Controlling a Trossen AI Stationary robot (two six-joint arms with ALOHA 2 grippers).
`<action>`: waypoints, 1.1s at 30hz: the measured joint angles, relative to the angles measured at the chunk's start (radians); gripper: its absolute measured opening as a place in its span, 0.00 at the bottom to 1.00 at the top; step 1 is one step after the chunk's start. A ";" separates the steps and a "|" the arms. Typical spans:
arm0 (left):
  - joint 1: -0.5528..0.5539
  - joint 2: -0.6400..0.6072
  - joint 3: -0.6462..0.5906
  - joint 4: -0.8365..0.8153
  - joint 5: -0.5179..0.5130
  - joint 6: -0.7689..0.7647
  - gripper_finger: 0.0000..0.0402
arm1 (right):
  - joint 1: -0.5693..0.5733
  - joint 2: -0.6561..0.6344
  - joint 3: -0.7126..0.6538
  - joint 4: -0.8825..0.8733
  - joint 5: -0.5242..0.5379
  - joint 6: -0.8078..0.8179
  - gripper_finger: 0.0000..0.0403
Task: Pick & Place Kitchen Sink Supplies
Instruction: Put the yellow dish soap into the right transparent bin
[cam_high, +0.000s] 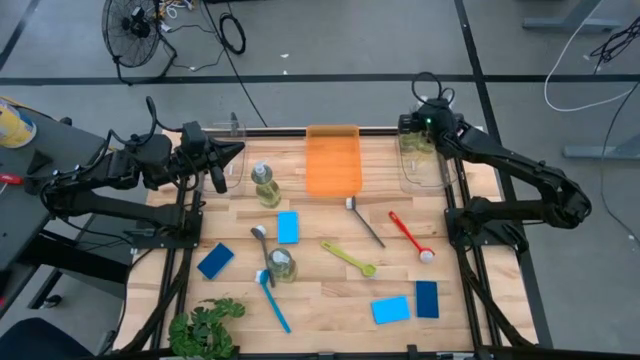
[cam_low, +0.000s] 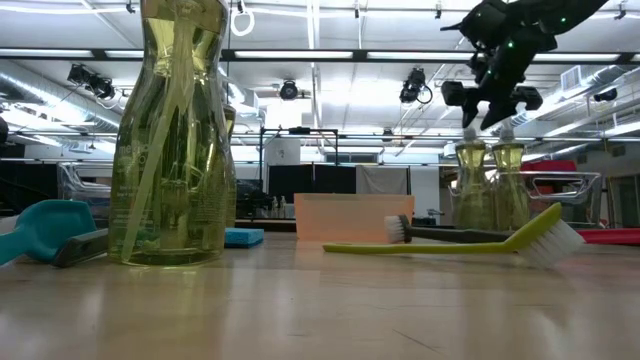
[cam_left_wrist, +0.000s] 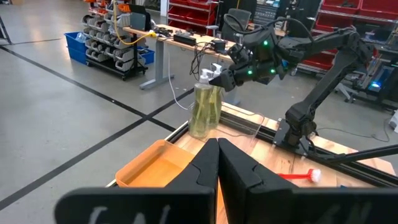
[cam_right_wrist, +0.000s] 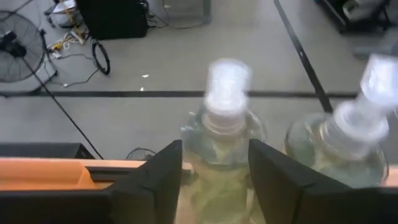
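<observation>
Pump bottle (cam_right_wrist: 225, 140) between right gripper (cam_right_wrist: 214, 180) jaws, spread, not gripping.

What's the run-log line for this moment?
right gripper: open, astride clear pump bottle of yellow-green liquid in clear bin | left gripper: shut, waiting at table's left edge

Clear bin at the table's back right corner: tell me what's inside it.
The clear bin holds two pump bottles of yellow-green liquid, side by side. The right gripper hangs open over one. Their bases are visible through the bin.
</observation>
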 joint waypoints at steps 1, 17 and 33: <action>0.000 0.000 0.000 0.000 0.000 0.000 0.03 | 0.000 0.000 0.000 0.014 -0.005 -0.039 0.48; 0.000 0.000 0.000 0.000 0.000 0.000 0.03 | 0.020 -0.039 -0.001 0.038 -0.009 -0.279 0.60; 0.000 0.000 0.000 0.000 0.000 -0.002 0.03 | 0.125 -0.238 -0.001 0.039 -0.223 -0.313 0.58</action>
